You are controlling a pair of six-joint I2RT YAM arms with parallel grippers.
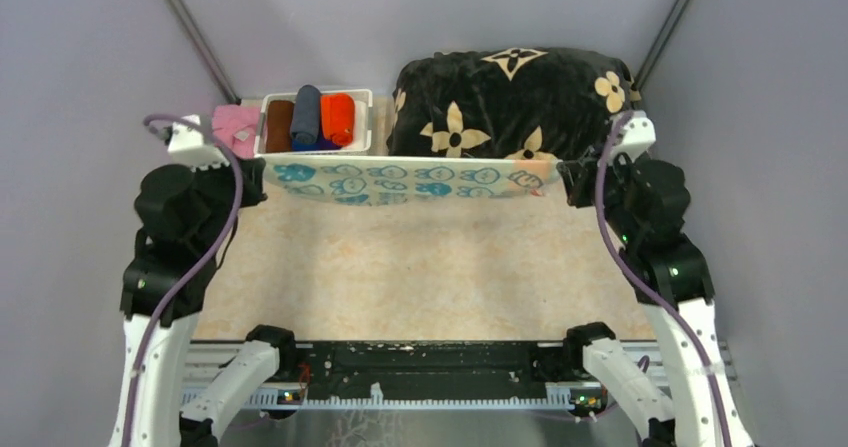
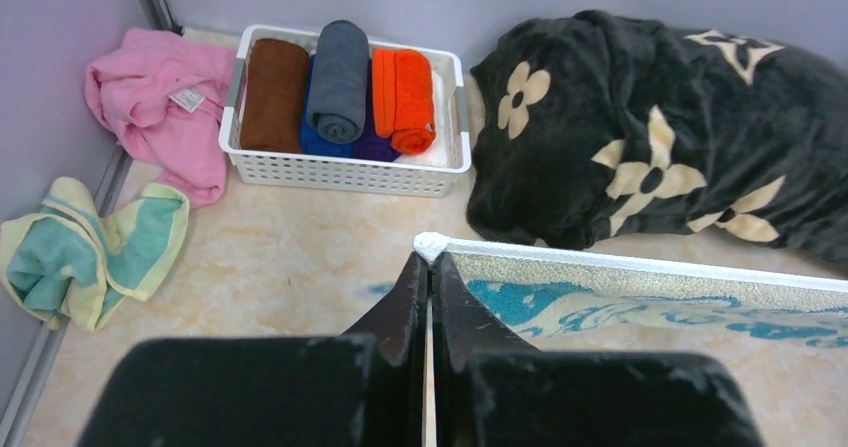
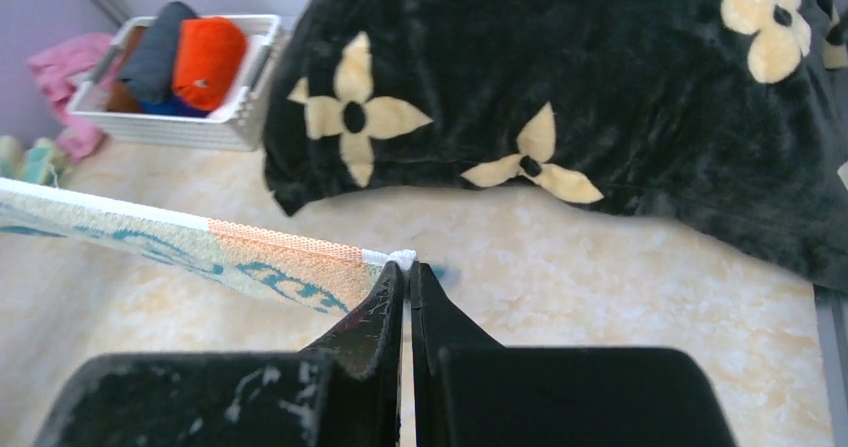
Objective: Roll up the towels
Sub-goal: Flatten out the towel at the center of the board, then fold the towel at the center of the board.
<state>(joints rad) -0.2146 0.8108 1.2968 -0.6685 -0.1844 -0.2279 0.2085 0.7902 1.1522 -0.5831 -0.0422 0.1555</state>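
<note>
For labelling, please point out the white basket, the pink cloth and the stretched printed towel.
white basket [image 2: 345,174]: left wrist view, front wall.
pink cloth [image 2: 145,87]: left wrist view, middle fold.
printed towel [image 1: 410,180]: top view, centre.

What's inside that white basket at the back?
In the basket lie a brown roll, a grey-blue roll and an orange roll of towel, side by side. A blue cloth and a purple cloth peek out beneath; the rest of those, and the basket's floor, are covered.

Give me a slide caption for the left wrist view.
Left hand pinches a corner of the teal-printed towel, white basket and flowered black cushion behind.
</note>
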